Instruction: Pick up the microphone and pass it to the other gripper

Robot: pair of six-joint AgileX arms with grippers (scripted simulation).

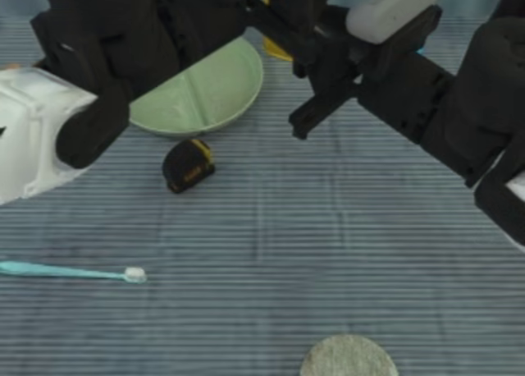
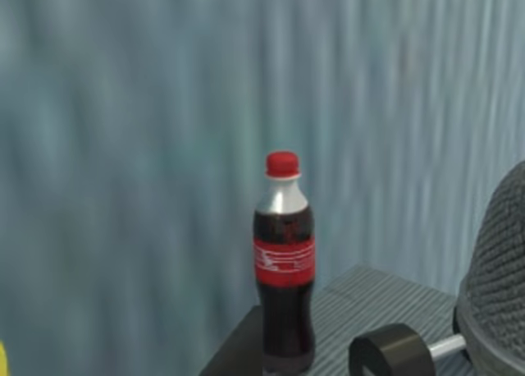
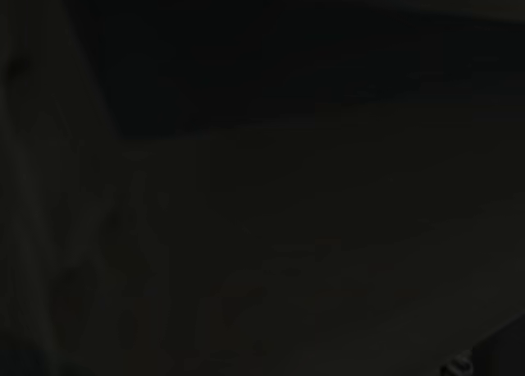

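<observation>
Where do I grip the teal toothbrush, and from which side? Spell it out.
Grip the toothbrush mid-handle, straight down from above. It lies flat on the table, running left to right with the bristle head at its right end, so set the jaws across the slim handle.

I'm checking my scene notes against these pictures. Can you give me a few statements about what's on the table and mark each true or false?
1. The teal toothbrush lies near the table's left edge in the top view. True.
2. The tape measure sits inside the green bowl. False: it rests on the cloth just in front of the bowl.
3. The right wrist view gives a clear look at the microphone. False: that view is dark.
4. The cola bottle in the left wrist view stands upright with a red cap. True.
5. A dumbbell lies beside the cola bottle. True.
6. The grey round pad sits at the table's far edge. False: it is at the near edge.
</observation>
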